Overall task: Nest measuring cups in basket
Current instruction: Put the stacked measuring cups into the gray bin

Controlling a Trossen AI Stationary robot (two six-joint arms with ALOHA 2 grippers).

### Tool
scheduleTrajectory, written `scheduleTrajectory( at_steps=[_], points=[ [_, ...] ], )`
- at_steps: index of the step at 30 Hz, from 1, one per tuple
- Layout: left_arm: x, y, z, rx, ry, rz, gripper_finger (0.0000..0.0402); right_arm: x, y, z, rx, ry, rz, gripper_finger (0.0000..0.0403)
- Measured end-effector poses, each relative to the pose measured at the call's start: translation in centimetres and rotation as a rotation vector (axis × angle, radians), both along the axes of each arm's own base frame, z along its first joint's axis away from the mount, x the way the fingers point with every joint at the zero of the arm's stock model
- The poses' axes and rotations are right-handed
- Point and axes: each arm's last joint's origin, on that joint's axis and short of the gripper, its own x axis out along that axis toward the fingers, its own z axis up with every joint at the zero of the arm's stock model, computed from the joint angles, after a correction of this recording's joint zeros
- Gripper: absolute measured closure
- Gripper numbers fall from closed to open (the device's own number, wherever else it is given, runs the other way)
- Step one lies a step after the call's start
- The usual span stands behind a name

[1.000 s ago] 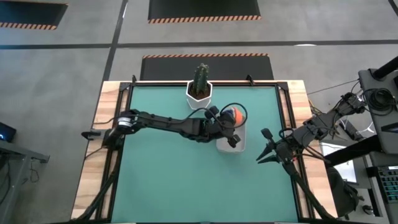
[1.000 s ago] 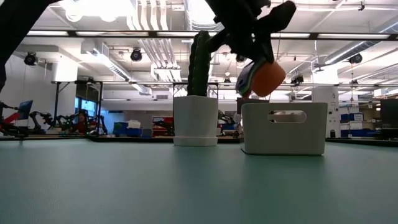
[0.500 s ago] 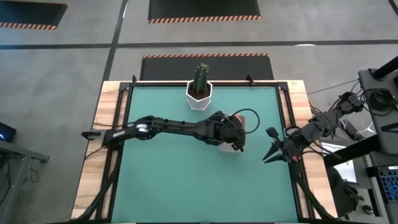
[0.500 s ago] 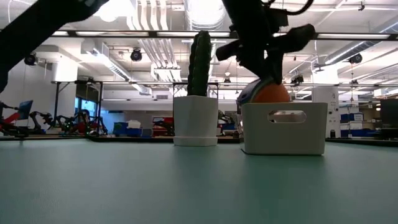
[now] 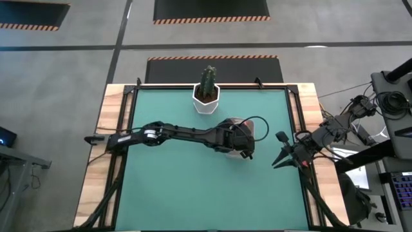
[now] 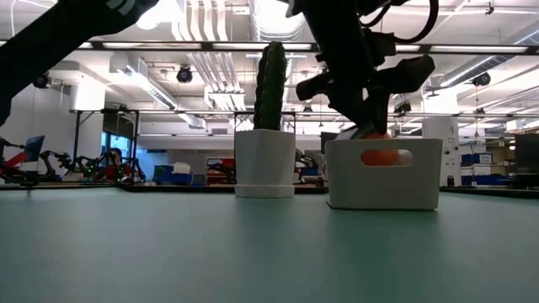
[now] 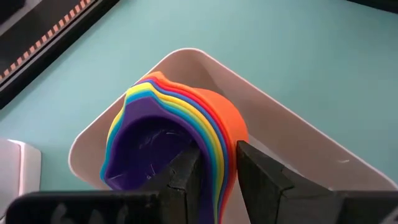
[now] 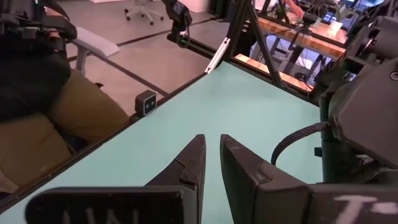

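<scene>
inside the basket, nested measuring cups sit clamped by left tool.

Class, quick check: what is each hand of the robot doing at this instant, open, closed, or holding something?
Left hand: closed on the nested measuring cups, inside the basket.
Right hand: holding nothing, fingers nearly together, waiting over the table's right side.

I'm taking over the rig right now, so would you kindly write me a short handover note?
Left gripper: shut on the rims of the nested measuring cups, purple innermost, orange outermost, lowered inside the basket near the table's middle.
Right gripper: holds nothing, jaws nearly closed, waiting over the table's right edge.
Done: cups stacked and brought into the basket.
Left: release the stack, lift the left arm clear.
Nearby: potted cactus behind the basket.
</scene>
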Motion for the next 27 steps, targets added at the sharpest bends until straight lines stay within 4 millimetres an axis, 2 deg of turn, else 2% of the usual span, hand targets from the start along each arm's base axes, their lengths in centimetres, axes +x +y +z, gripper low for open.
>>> scheduleTrajectory(
  at_steps=[9,16,27],
  points=[
    [0.2,0.0,0.1,0.000,-0.026,-0.004,0.0323,0.0,0.0,0.0,0.000,0.000,-0.001,0.0365],
    [0.7,-0.2,-1.8,-0.002,-0.008,-0.013,0.0323,0.1,0.0,0.0,-0.003,0.004,-0.001,0.0364],
    [0.8,-0.2,-2.7,-0.013,0.013,-0.031,0.0323,0.1,0.0,-0.1,-0.006,0.008,-0.002,0.0365]
  ],
)
